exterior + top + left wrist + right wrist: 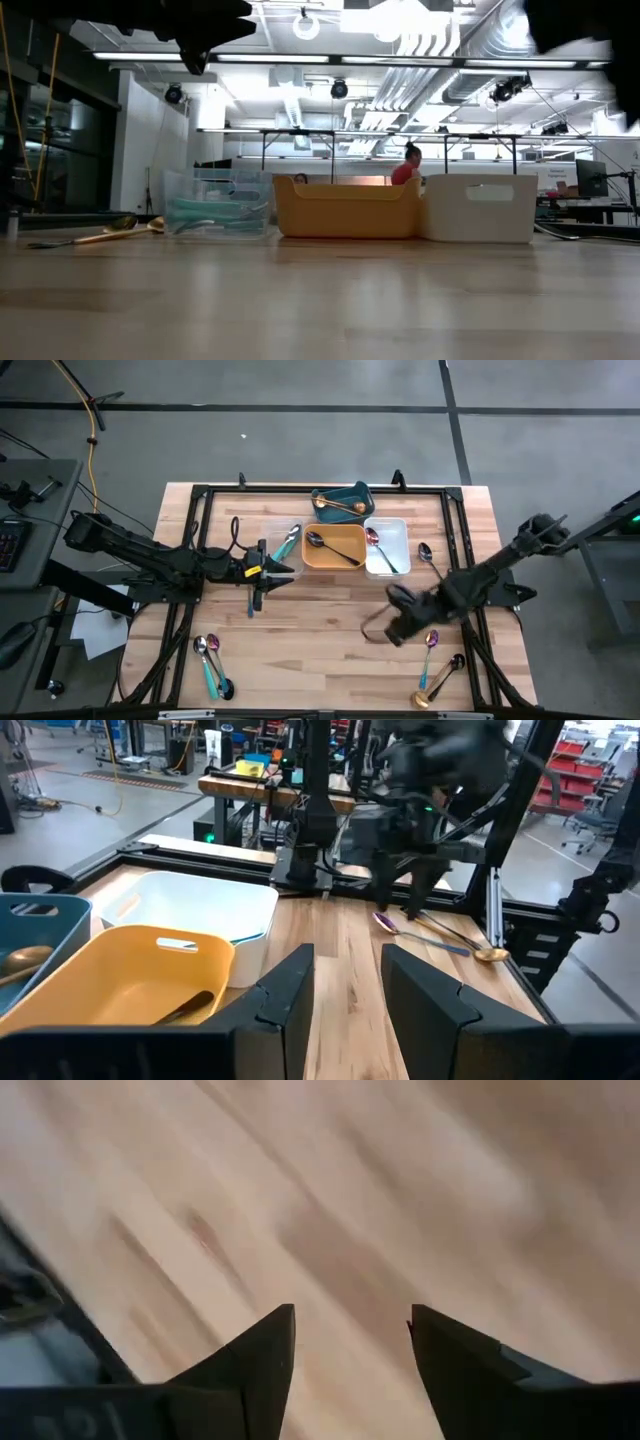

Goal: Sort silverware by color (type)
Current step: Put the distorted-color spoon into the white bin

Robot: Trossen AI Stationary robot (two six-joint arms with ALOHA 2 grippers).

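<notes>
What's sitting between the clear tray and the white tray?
The orange tray sits between the clear tray and the white tray, with a black spoon lying in it, seen in the high view.

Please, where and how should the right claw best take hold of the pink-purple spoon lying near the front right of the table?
Probably at the middle of the handle of the pink-purple spoon, coming straight down from above. It lies flat on the table, with its bowl pointing towards the trays, so its thin handle suits open fingers placed across it. The right claw is open, empty and close.
</notes>
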